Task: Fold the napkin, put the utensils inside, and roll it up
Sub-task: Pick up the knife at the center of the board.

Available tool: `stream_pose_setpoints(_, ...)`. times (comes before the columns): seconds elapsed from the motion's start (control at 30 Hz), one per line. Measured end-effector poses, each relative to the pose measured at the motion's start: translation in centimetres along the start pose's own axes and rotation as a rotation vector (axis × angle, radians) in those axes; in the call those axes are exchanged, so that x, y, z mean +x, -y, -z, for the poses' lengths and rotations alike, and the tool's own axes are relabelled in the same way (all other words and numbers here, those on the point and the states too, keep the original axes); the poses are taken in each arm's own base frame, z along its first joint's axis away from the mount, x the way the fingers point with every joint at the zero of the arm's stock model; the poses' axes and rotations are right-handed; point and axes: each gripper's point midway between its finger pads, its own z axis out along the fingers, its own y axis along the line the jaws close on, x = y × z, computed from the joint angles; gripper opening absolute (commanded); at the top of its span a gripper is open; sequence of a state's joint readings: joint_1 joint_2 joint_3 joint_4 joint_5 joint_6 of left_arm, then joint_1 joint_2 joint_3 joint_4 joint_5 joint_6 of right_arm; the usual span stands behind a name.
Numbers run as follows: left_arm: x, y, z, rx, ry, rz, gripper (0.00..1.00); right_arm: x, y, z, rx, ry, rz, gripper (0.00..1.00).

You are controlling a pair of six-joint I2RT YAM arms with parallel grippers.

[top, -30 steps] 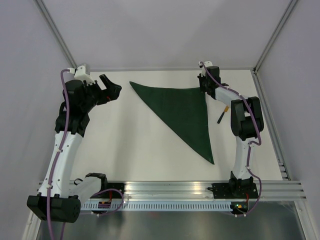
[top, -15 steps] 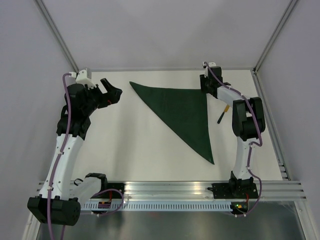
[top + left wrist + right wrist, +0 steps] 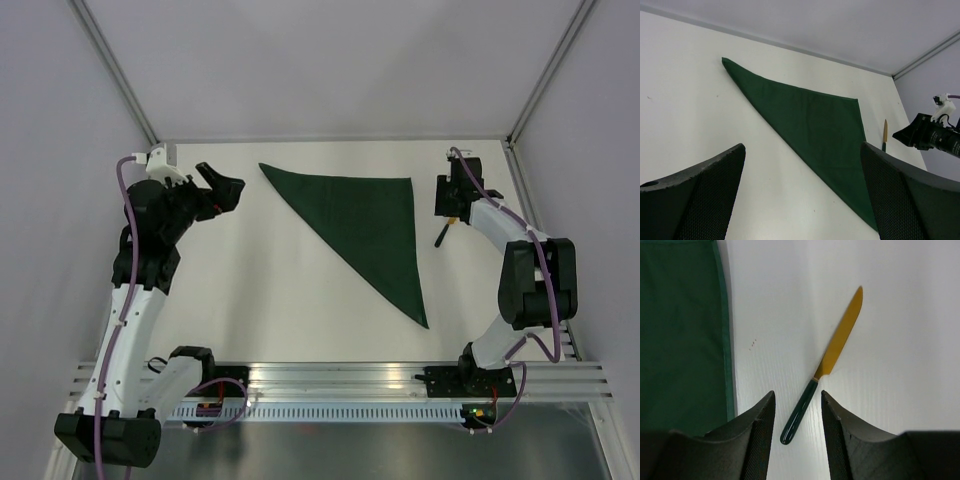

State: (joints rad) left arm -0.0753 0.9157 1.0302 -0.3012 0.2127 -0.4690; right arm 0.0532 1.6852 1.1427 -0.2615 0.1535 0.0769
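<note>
At the far left, the left gripper (image 3: 220, 182) hangs above the white table (image 3: 260, 270) with its fingers spread wide and nothing between them, well apart from the cloth. In the middle lies the dark green napkin (image 3: 365, 225), already folded into a flat triangle, its long point reaching toward the near edge. Just beside its right edge, not touching it, rests a slim knife (image 3: 820, 369) with a yellow blade and dark green handle, lying at a slant. The right gripper (image 3: 449, 205) hovers over it with its fingers parted. In the wrist view nearly the whole handle sits in the gap, and neither finger touches it.

The likely trouble is the pick-up. The knife is thin and flat on the table, so closing fingers may skid over it or flick it sideways. A hold on the handle could let the blade droop or twist.

No brand, label or writing can be read anywhere.
</note>
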Motion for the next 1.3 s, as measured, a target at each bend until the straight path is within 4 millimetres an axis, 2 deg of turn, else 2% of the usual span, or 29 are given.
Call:
stream_pose_setpoints(0.23,1.1,-0.1,-0.3,0.015,-0.021,0.017,1.0,4.6,0.0,-0.2,0.009,-0.117,-0.014,0.48)
stream_pose_setpoints(0.4,1.1,-0.1,-0.4,0.018,-0.02,0.016,1.0,5.5,0.1,-0.7,0.017,-0.149,-0.026,0.48)
stream_pose_setpoints(0.67,1.0,-0.1,-0.5,0.021,-0.016,0.015,1.0,8.2,0.3,-2.8,0.033,-0.235,-0.041,0.47)
stream_pose_setpoints(0.9,0.9,0.0,-0.5,0.023,-0.012,0.014,1.0,7.2,1.0,-3.7,0.036,-0.228,-0.073,0.42)
stream_pose_setpoints(1.0,0.9,0.0,-0.5,0.023,-0.012,0.014,1.0,7.1,1.1,-4.0,0.027,-0.226,-0.065,0.36)
stream_pose_setpoints(1.13,1.0,-0.1,-0.5,0.022,-0.013,0.014,1.0,7.0,0.8,-4.1,0.0,-0.228,-0.037,0.22)
stream_pose_setpoints(1.3,1.2,-0.2,-0.8,0.018,-0.022,0.017,1.0,6.3,0.4,-4.8,-0.034,-0.217,0.003,0.2)
